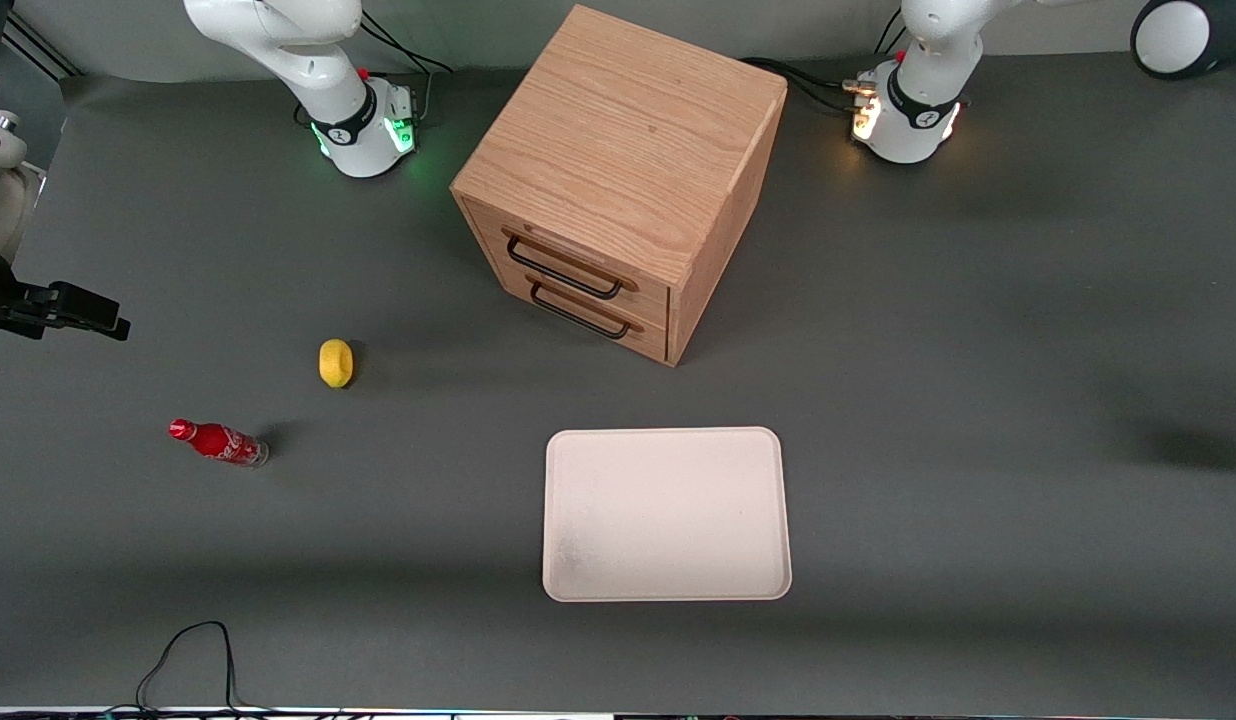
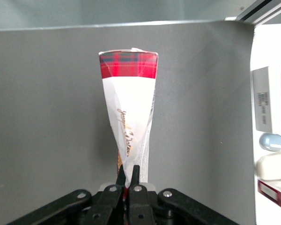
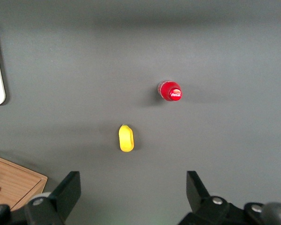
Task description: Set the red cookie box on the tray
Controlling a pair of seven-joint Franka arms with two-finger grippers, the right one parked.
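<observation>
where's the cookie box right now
The cookie box hangs in the gripper, seen only in the left wrist view, above bare table; it is not in the front view or on the tray.

Glossy red tartan-and-white cardboard cookie box [image 2: 130,108] clamped in the black matt plastic gripper [image 2: 129,174], matt cream plastic tray [image 1: 666,513], grained oak-coloured wooden drawer cabinet [image 1: 628,140], matt grey table covering [image 1: 978,400].

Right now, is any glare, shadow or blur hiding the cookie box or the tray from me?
Left wrist view: the long red tartan-and-white cookie box is sharp and evenly lit, pinched in the shut gripper; a bright washed-out strip runs along one edge. Front view: the flat cream-white tray is clear, soft shadow bands cross the grey table; the other, empty gripper appears at the left edge, the box does not.
</observation>
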